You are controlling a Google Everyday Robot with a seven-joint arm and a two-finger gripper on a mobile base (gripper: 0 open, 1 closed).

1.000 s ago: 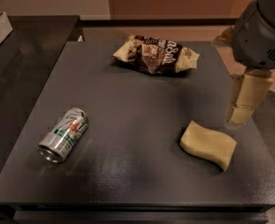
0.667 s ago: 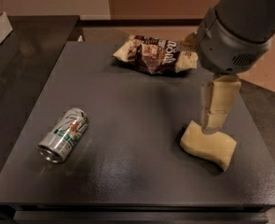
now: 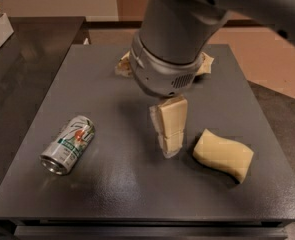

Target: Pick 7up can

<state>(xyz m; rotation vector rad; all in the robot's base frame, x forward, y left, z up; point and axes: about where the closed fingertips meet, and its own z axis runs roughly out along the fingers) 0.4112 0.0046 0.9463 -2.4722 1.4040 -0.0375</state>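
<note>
The 7up can (image 3: 68, 145) lies on its side on the left, near part of the dark grey bench (image 3: 137, 199). Its open-top end points towards the near left corner, and its green lettering and red dot face up. Nothing touches it.

The gripper (image 3: 171, 149) hangs over the middle of the bench, pointing down from the thick grey arm (image 3: 174, 44) that fills the far centre of the view. It is well apart from the can, to the can's right, and it holds nothing. It is released.

Just right of the gripper, near but not touching it, a pale yellow sponge block (image 3: 223, 154) lies flat on the bench.

At the far side, a snack bag (image 3: 207, 63) is mostly hidden behind the arm. Only its cream-coloured ends show, one on either side of the grey housing.
</note>
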